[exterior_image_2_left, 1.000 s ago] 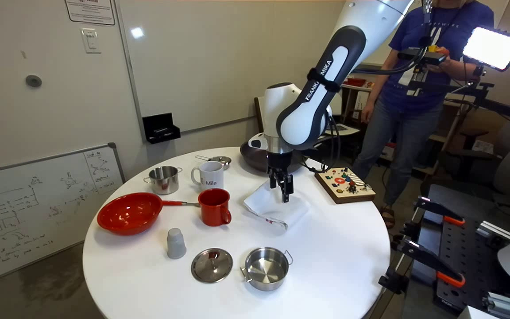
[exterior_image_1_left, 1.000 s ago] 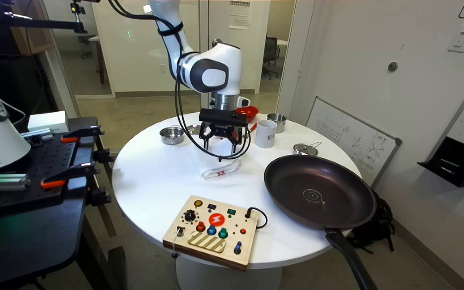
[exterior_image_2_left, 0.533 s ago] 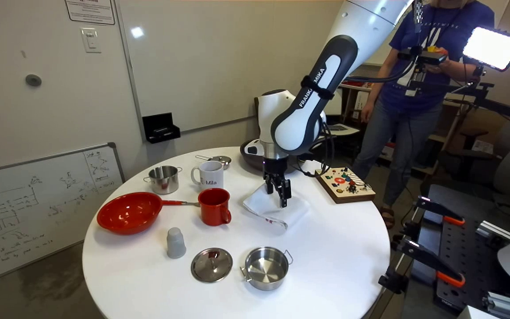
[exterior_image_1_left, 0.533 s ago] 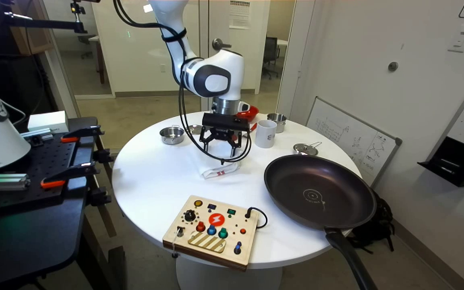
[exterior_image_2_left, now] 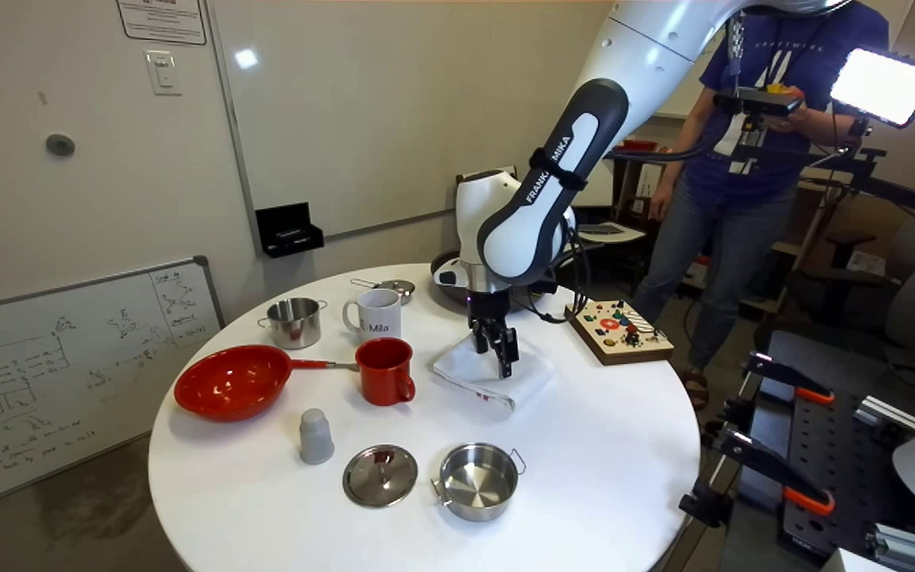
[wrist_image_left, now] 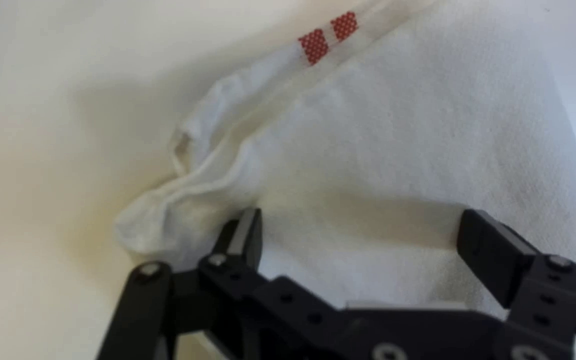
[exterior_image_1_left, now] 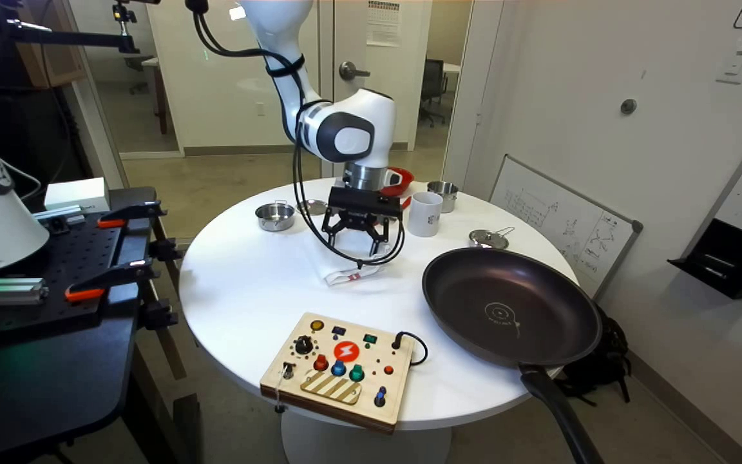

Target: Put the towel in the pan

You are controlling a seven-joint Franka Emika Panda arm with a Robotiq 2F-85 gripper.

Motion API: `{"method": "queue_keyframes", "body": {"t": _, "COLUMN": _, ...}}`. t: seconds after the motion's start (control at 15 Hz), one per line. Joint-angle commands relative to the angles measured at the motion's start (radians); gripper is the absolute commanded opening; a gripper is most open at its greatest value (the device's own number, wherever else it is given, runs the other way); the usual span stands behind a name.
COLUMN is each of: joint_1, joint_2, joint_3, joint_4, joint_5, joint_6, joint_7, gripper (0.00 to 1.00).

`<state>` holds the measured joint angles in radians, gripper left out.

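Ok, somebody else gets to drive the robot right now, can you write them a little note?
Gripper: open, jaws apart over the towel; can't tell whether they touch it.
Towel: folded, lying on the white table.
Dark pan: at the table's edge, no towel in it. A red pan is there too, so check which is meant.
Done: gripper is at the towel.
Left: grip it, lift it, lay it in the pan, probably the dark one.

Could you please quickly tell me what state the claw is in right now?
Claw: open, jaws wide apart at the white towel, holding nothing.
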<state>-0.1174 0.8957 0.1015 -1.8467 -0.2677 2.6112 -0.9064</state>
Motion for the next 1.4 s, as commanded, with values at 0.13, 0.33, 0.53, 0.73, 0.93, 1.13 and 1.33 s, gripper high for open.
{"method": "queue_keyframes", "body": {"t": 0.13, "joint_1": 0.010, "joint_2": 0.047, "joint_3": -0.005, "joint_4": 0.069, "joint_5": -0.006, "joint_6": -0.043, "joint_7": -0.016, "gripper": 0.81}}
{"method": "queue_keyframes", "body": {"t": 0.33, "joint_1": 0.010, "joint_2": 0.058, "joint_3": -0.006, "joint_4": 0.085, "joint_5": -0.006, "joint_6": -0.052, "joint_7": -0.016, "gripper": 0.61}}
{"method": "queue_keyframes", "body": {"t": 0.53, "joint_1": 0.013, "joint_2": 0.061, "joint_3": -0.007, "joint_4": 0.097, "joint_5": -0.006, "joint_6": -0.071, "joint_7": -0.015, "gripper": 0.35}}
{"method": "queue_keyframes", "body": {"t": 0.73, "joint_1": 0.017, "joint_2": 0.061, "joint_3": -0.006, "joint_4": 0.110, "joint_5": -0.005, "joint_6": -0.099, "joint_7": -0.017, "gripper": 0.14}}
{"method": "queue_keyframes", "body": {"t": 0.93, "joint_1": 0.019, "joint_2": 0.063, "joint_3": -0.006, "joint_4": 0.120, "joint_5": -0.005, "joint_6": -0.116, "joint_7": -0.019, "gripper": 0.02}}
{"method": "queue_keyframes", "body": {"t": 1.13, "joint_1": 0.025, "joint_2": 0.058, "joint_3": -0.011, "joint_4": 0.119, "joint_5": -0.007, "joint_6": -0.123, "joint_7": -0.011, "gripper": 0.05}}
{"method": "queue_keyframes", "body": {"t": 1.33, "joint_1": 0.039, "joint_2": 0.027, "joint_3": -0.023, "joint_4": 0.094, "joint_5": -0.017, "joint_6": -0.145, "joint_7": 0.002, "gripper": 0.05}}
